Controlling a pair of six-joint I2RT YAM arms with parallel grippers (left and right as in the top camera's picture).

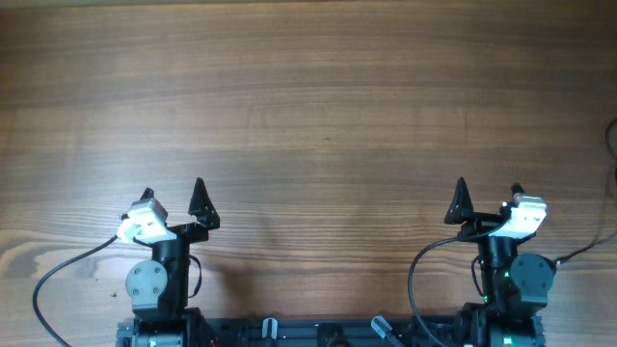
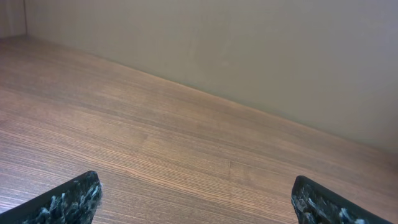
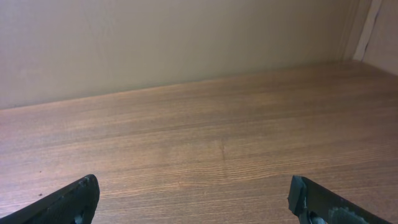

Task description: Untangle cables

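Note:
Black arm cables loop over the wooden table (image 1: 308, 106) in the overhead view. A thin dark cord (image 1: 611, 145) also shows at the overhead view's right edge, and I cannot tell whether it is one of the cables. My left gripper (image 1: 174, 189) sits near the front left, open, with nothing between its fingers. My right gripper (image 1: 488, 185) sits near the front right, also open with nothing in it. The left wrist view shows the left gripper (image 2: 196, 186) with its jaws wide apart over bare wood. In the right wrist view the right gripper (image 3: 194, 186) stands the same way.
Thick black arm cables (image 1: 58, 275) loop beside each arm base at the front edge. A plain beige wall (image 2: 249, 50) rises at the table's far side. A white strip (image 3: 368, 28) runs up the corner at the right.

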